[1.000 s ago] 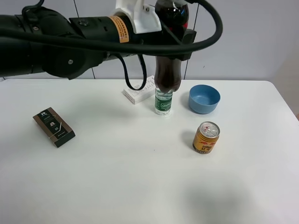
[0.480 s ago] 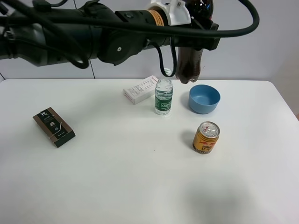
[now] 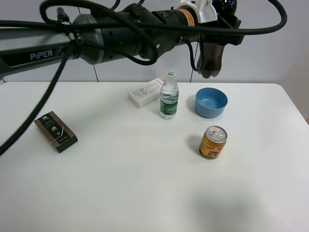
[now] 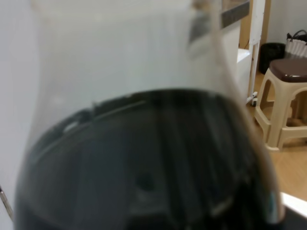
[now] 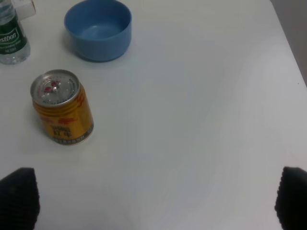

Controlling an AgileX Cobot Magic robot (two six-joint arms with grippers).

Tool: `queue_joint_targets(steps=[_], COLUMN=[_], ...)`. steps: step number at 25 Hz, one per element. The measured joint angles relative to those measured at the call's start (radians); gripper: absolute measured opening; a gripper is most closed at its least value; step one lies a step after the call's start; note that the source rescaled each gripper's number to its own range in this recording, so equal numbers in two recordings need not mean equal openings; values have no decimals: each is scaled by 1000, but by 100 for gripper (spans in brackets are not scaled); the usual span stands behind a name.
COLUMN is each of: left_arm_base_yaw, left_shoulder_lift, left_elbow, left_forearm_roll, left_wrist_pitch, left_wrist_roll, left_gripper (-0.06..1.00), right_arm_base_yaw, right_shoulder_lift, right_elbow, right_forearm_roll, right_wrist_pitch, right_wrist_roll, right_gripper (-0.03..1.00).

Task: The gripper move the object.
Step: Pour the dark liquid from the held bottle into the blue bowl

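Note:
My left gripper (image 3: 219,35), on a white bracket with an orange ring, is shut on the cola bottle (image 3: 211,60). It holds the bottle high in the air, above and behind the blue bowl (image 3: 211,102). The bottle's top is cut off by the exterior view's edge; only its dark brown lower part shows. In the left wrist view the bottle (image 4: 144,158) fills the picture, and the jaws are hidden. My right gripper (image 5: 153,201) is open and empty, its fingertips (image 5: 17,196) well above the white table, the gold can (image 5: 61,108) in its view.
On the white table (image 3: 120,183) stand a small water bottle (image 3: 169,100), a gold can (image 3: 213,142) and the blue bowl. A white box (image 3: 145,92) lies at the back, a dark box (image 3: 55,131) at the left. The left arm's cables span the top.
The left arm has carried the cola bottle to the right, from over the water bottle to over the blue bowl. Nothing on the table moved.

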Motion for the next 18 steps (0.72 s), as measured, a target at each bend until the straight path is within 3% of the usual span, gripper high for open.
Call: queue_joint_targets(steps=[18], left_arm_base_yaw=[3], left_shoulder_lift=[272], left_elbow=[-236], left_forearm_roll=[-3], left_wrist_pitch=[3], left_wrist_roll=[-1], left_gripper=[1], right_arm_base_yaw=[0], right_shoulder_lift=[0], right_elbow=[0], right_forearm_roll=[0], right_wrist_pitch=[0], right_wrist_roll=[0], right_gripper=[100])
